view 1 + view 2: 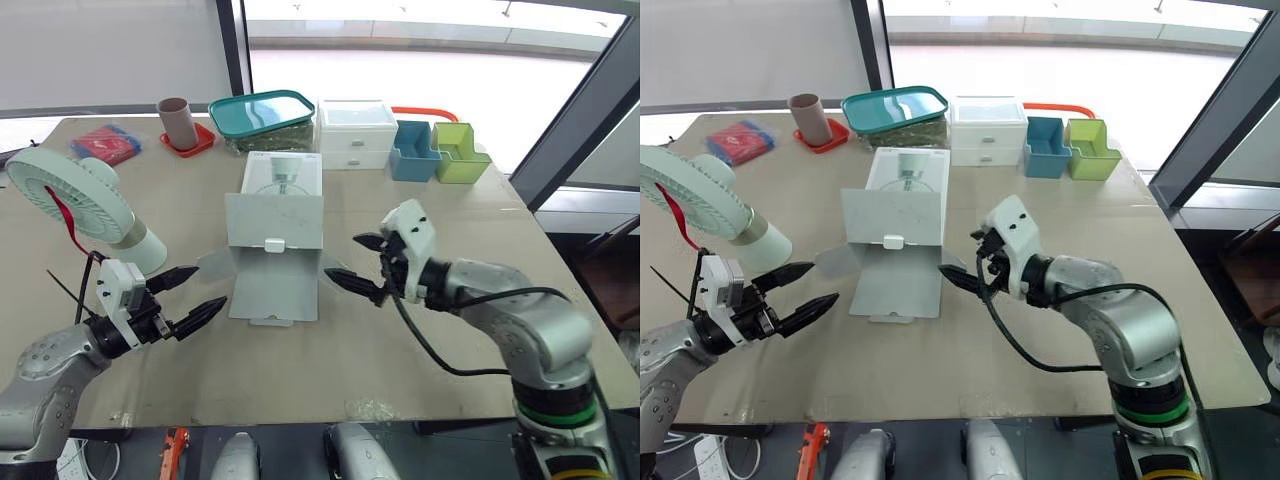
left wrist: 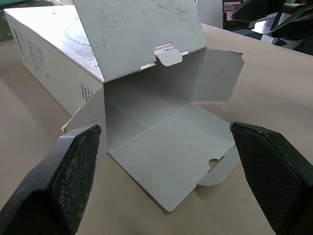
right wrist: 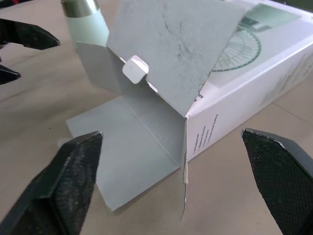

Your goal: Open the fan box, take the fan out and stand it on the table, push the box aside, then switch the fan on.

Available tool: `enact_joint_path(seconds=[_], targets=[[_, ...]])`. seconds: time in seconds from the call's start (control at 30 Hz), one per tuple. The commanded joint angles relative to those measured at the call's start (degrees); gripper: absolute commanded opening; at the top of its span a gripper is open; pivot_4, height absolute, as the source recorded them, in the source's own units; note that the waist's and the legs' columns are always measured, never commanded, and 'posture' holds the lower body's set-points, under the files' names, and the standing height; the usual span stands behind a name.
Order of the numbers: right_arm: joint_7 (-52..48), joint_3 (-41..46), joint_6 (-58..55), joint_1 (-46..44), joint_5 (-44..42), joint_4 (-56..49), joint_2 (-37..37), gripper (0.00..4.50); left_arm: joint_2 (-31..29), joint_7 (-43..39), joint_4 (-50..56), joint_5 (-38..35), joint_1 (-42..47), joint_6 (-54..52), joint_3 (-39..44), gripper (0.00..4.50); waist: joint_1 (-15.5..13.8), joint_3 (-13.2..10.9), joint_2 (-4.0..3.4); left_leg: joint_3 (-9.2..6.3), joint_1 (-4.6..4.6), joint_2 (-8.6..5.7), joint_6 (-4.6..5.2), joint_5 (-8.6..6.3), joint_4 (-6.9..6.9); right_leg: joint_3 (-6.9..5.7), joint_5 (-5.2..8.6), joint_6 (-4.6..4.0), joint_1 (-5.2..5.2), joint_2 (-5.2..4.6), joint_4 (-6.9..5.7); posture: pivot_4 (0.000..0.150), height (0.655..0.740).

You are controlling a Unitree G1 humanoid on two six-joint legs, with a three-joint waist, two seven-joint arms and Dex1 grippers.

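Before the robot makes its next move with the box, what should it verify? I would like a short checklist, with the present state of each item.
1. Is the fan out of the box? ok: it is on the table, to the box's left.
2. Is the box emptied? ok: it lies open, and its inside is bare in the left wrist view.
3. Is the left gripper free? ok: open, holding nothing.
4. Is the right gripper free? ok: open, beside the box's right flap.
5. Room to push leftward? not ok: the fan is close on that side.
6. Room to push rightward? Probably ok: the table is bare there.
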State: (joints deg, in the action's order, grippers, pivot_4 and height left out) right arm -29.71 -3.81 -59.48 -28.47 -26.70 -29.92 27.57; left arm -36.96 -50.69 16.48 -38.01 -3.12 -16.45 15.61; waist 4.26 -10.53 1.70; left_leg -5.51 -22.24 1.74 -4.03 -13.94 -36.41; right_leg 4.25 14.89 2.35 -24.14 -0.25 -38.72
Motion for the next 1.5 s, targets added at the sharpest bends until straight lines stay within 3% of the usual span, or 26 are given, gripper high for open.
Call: enact_joint_path(seconds=[0.03, 0.43, 0.53, 0.77, 0.83, 1.0, 1.5], targets=[[0.49, -1.50, 3.26, -0.09, 1.51, 0.68, -0.08, 4.46, -0.14, -0.85, 1.30, -0.40, 0.79, 0.21, 0.41, 4.50, -0.04, 0.00, -0.01, 0.00, -0.01, -0.01, 0.00, 0.00, 0.00, 0.01, 0.00, 0.01, -0.01, -0.02, 0.00, 0.150, 0.7400], [-1.00, -7.83, 13.96, -2.34, 7.89, 18.46, -4.78, 4.46, 2.30, 1.43, 7.16, -0.68, -2.13, -0.64, -1.06, 4.50, 0.05, 0.01, 0.01, 0.00, -0.03, -0.02, 0.01, -0.01, -0.01, 0.00, -0.22, -0.32, -0.02, -0.03, 0.00, 0.150, 0.7400], [-0.35, -6.35, 14.75, -4.55, 8.02, 24.43, -7.55, 3.65, 1.75, 0.97, 7.85, -0.73, -3.44, -0.84, -1.07, 4.50, 0.15, 0.00, 0.01, 0.02, 0.02, -0.01, 0.01, -0.01, -0.01, 0.02, -0.23, -0.34, -0.01, -0.01, -0.01, 0.150, 0.7400], [-1.67, -5.52, 15.58, -5.43, 7.89, 25.59, -9.21, 0.56, 1.82, 2.07, 6.72, 1.11, -3.45, 0.08, -0.30, 4.50, 0.04, 0.00, 0.00, 0.00, -0.03, -0.03, 0.01, -0.01, -0.01, 0.01, -0.22, -0.33, -0.01, -0.04, -0.02, 0.150, 0.7400], [-1.86, -5.57, 15.57, -5.40, 8.17, 25.78, -9.33, 0.02, 1.98, 2.14, 6.92, 1.53, -3.53, 0.23, -0.53, 4.50, 0.04, 0.00, 0.00, 0.00, -0.03, -0.02, 0.01, -0.01, -0.01, 0.01, -0.23, -0.33, -0.01, -0.04, -0.02, 0.150, 0.7400], [-2.33, -5.37, 15.38, -5.27, 8.61, 26.02, -8.86, 0.02, 2.60, 2.29, 7.43, 2.07, -3.99, 0.43, -0.90, 4.50, 0.06, 0.00, 0.00, -0.01, -0.01, -0.01, 0.01, -0.01, -0.01, 0.01, -0.23, -0.34, -0.01, -0.02, -0.04, 0.150, 0.7400], [3.43, 5.89, 7.64, 1.35, 7.91, 15.85, -1.52, 0.02, 2.75, -0.19, 4.45, 3.19, -0.39, 0.29, -4.26, 4.50, -0.07, 0.00, 0.00, 0.00, -0.02, -0.04, 0.01, -0.01, -0.02, 0.02, -0.23, -0.32, -0.01, -0.04, -0.04, 0.150, 0.7400]])
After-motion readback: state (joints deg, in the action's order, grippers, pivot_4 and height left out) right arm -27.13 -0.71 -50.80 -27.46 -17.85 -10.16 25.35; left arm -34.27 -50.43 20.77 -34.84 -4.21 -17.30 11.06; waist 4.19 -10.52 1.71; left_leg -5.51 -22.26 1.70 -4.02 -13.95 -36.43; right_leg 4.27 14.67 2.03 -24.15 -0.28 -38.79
